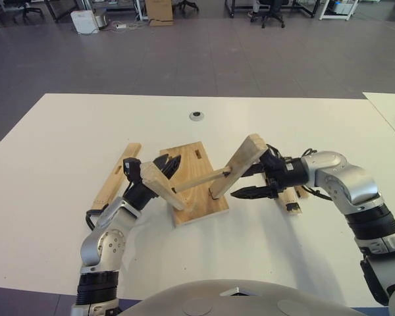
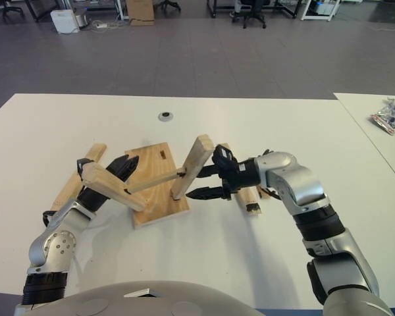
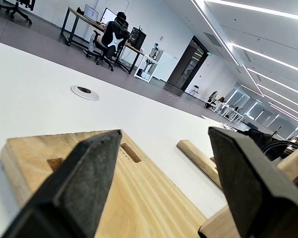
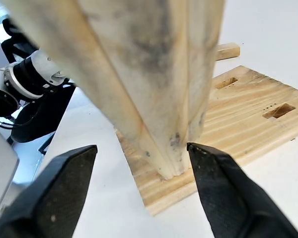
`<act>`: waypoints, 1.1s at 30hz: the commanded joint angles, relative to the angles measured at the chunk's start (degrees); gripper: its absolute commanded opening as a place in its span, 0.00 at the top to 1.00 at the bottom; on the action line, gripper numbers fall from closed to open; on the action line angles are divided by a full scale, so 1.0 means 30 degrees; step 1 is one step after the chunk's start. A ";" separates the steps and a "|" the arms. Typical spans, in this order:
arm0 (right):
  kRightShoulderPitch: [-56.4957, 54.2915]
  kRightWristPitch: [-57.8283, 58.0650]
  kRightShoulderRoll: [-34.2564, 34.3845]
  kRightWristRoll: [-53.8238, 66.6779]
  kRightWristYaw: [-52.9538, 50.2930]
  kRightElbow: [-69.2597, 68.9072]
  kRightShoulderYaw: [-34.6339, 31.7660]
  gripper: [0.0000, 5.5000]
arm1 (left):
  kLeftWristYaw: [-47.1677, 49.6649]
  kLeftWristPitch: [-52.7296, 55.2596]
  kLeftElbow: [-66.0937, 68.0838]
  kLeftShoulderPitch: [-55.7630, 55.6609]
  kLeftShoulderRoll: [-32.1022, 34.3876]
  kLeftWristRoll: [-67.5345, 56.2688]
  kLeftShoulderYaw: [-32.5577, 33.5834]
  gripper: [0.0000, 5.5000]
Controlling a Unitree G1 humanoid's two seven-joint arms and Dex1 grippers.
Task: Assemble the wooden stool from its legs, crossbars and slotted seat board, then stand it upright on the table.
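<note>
Far left on the bench point(image 1: 59, 138), spare wood point(image 1: 116, 174) is seen lying flat, angled away from the robot. Just beside it the left claw point(image 1: 170, 163) is found low over the left side of the seat board point(image 1: 199, 201). Its fingers point(image 3: 74, 188) are spread wide, with nothing pinched between them. The left leg point(image 1: 163, 187) is laid slantwise across that claw, one end out past the board's left edge. Whether it is braced by a finger cannot be told.

From that leg the crossbar point(image 1: 199, 179) is carried over the board and is plugged into the right leg point(image 1: 239, 164). The board itself lies flat at mid-bench, slots point(image 1: 196, 154) showing at its far end. A round grommet point(image 1: 196, 116) is set in the bench top beyond it.

Now the right leg: it is tilted, its lower end down on the board's right edge and its top leaning out to the right. The right claw point(image 4: 141, 148) is brought in from the right, released, with the leg standing between its fingers point(image 4: 223, 193). One fingertip is just beside the wood and the other is well apart from it. Under the right arm, more wood point(image 1: 289, 197) is left lying on the bench.
</note>
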 commanded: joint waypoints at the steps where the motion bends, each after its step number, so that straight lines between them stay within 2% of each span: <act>1: -0.0121 0.0103 0.1697 0.0265 -0.2968 0.1177 -0.1726 0.38 | 0.0006 0.0197 -0.0020 -0.0020 0.0086 0.0144 -0.0043 0.42; 7: -0.0073 -0.1511 0.2515 -0.0526 -0.5383 0.2591 -0.3242 0.38 | 0.0107 0.0187 -0.0207 0.0229 -0.0004 0.0131 -0.0044 0.42; 9: -0.0290 -0.2492 0.2993 -0.0546 -0.7172 0.2041 -0.4643 0.38 | 0.0127 0.0171 -0.0304 0.0354 -0.0052 0.0142 -0.0093 0.42; 12: -0.0547 -0.3337 0.3854 0.0188 -1.1408 -0.0904 -0.8139 0.38 | 0.0361 0.0057 -0.0961 0.0770 -0.0182 -0.0073 0.0093 0.42; 15: -0.0972 -0.3122 0.4540 0.1086 -1.4063 -0.4299 -0.9226 0.38 | 0.0582 -0.0292 -0.1156 0.1276 -0.0526 -0.0049 0.0288 0.42; 16: -0.1339 -0.3641 0.4502 0.0425 -1.4491 -0.4825 -0.8837 0.38 | 0.0610 -0.0343 -0.1119 0.1304 -0.0635 0.0003 0.0244 0.42; 19: -0.1751 -0.8108 0.3608 -0.4521 -1.4227 -0.5173 -0.5590 0.38 | 0.0658 -0.0394 -0.1003 0.1133 -0.0789 0.0080 0.0146 0.42; 22: -0.1798 -1.2366 0.2693 -0.9667 -1.3974 -0.2733 -0.2062 0.38 | 0.0574 -0.0335 -0.0871 0.0893 -0.0751 0.0103 0.0102 0.42; 25: -0.1091 -1.3755 0.1451 -1.4327 -1.3962 0.0588 0.0947 0.38 | 0.0407 -0.0144 -0.0727 0.0537 -0.0465 0.0079 0.0141 0.42; 27: -0.0076 -1.3551 0.0532 -1.5842 -1.2437 0.1452 0.2613 0.38 | 0.0401 -0.0109 -0.0728 0.0487 -0.0385 0.0064 0.0183 0.42; 30: 0.0485 -1.3698 0.0473 -1.5921 -1.1741 0.0997 0.3226 0.38 | 0.0451 -0.0113 -0.0743 0.0486 -0.0412 0.0051 0.0112 0.42; 33: -0.0810 -1.4685 0.1204 -1.4778 -1.2822 0.0235 0.2023 0.38 | 0.0474 -0.0145 -0.0678 0.0414 -0.0469 0.0081 0.0037 0.42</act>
